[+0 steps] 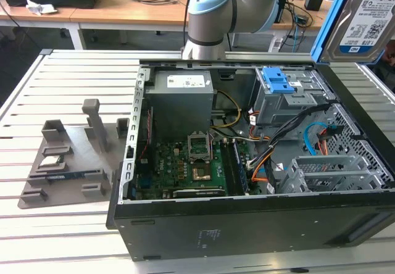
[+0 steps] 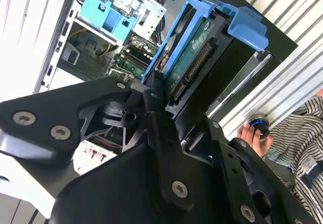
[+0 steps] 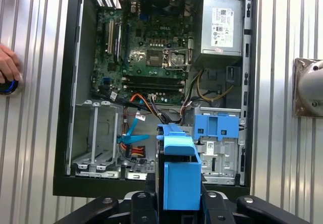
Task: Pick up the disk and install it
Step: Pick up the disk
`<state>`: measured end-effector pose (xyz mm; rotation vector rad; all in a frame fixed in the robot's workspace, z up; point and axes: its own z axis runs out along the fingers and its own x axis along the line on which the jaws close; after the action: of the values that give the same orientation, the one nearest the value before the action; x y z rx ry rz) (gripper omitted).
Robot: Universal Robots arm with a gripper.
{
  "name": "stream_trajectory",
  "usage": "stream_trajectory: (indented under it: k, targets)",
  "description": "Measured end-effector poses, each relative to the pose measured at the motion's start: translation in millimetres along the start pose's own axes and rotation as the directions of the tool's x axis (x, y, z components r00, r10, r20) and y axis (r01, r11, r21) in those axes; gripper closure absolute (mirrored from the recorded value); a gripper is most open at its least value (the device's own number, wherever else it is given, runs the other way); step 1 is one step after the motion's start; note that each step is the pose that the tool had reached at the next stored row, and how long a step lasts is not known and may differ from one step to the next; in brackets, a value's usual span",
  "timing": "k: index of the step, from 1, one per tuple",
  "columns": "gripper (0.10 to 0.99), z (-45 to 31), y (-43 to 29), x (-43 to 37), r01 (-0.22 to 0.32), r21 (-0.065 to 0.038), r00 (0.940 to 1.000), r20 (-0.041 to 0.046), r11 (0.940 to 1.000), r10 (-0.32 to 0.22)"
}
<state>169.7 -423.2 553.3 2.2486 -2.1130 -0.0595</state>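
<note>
The disk (image 1: 364, 21), a silver drive with a white-and-blue label in a bright blue carrier, hangs high at the exterior view's right, above the open computer case (image 1: 247, 224). In the second wrist view its green circuit-board side (image 2: 194, 57) faces the camera, and my gripper (image 2: 171, 110) is shut on its lower end. In the first wrist view the blue carrier (image 3: 179, 178) stands on edge between the black fingers (image 3: 151, 196). Below it lies the case's interior, with the empty metal drive cage (image 3: 96, 133) off to one side.
A blue ridged latch (image 1: 276, 79) sits on the upper bay inside the case. Motherboard (image 1: 191, 163), power supply (image 1: 182, 98) and loose cables (image 1: 278, 144) fill the rest. A grey fixture plate (image 1: 62, 163) lies at the exterior view's left. A person's hand (image 3: 7, 65) rests on a button beside the case.
</note>
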Motion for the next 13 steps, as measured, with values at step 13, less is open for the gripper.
stream_trajectory:
  k: [13]
  targets:
    - [0.718,14.9,4.6,19.9,-0.002,0.000,1.0000,-0.0023,1.0000,0.002]
